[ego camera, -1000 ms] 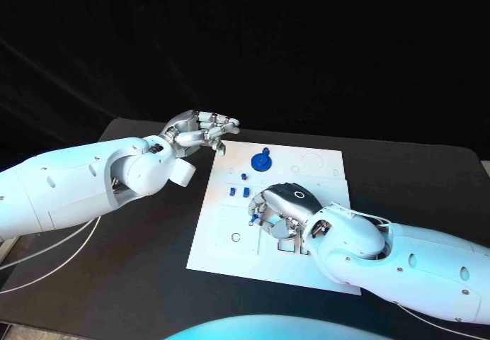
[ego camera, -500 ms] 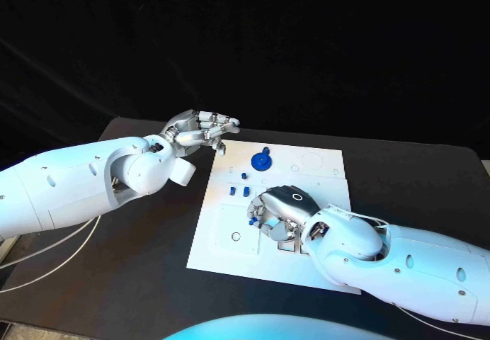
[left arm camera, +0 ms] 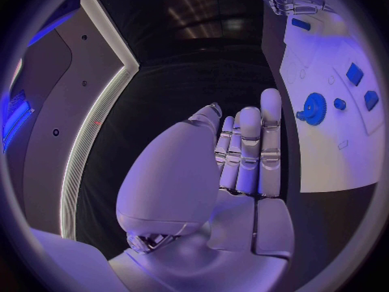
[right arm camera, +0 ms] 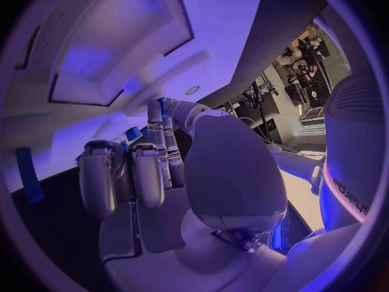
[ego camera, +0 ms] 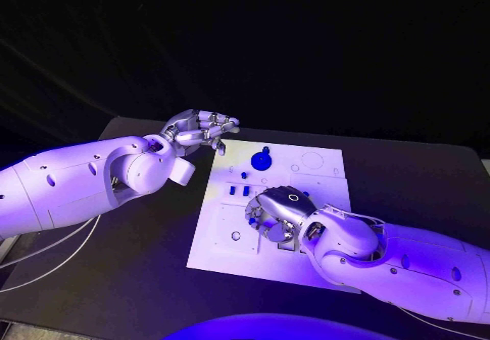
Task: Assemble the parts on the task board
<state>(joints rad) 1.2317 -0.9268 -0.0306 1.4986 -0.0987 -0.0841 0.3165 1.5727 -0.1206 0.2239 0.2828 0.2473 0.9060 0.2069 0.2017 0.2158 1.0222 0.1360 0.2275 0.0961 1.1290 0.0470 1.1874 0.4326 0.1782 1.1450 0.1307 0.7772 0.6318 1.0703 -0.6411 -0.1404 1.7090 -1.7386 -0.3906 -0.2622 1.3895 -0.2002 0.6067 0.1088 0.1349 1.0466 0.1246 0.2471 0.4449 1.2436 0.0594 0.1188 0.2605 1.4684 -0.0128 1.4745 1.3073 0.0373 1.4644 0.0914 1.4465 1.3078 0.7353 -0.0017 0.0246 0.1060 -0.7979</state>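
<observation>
Left hand [ego camera: 199,131] is held curled, empty, off the board's [ego camera: 226,251] corner. Right hand [ego camera: 275,212] is pressed over the board; its grasp cannot be told.

The surface [ego camera: 429,184] was black and matte, its far edge straight and its far left corner cut at an angle. Behind it hung a dark backdrop [ego camera: 306,64] with faint folds, like a black curtain, unlit. Beside the surface's near left corner, a pale strip of floor [ego camera: 6,248] showed. In the left wrist view, a dark wall panel [left arm camera: 57,110] was edged by a bright light strip [left arm camera: 93,130] that ran in a curve.
</observation>
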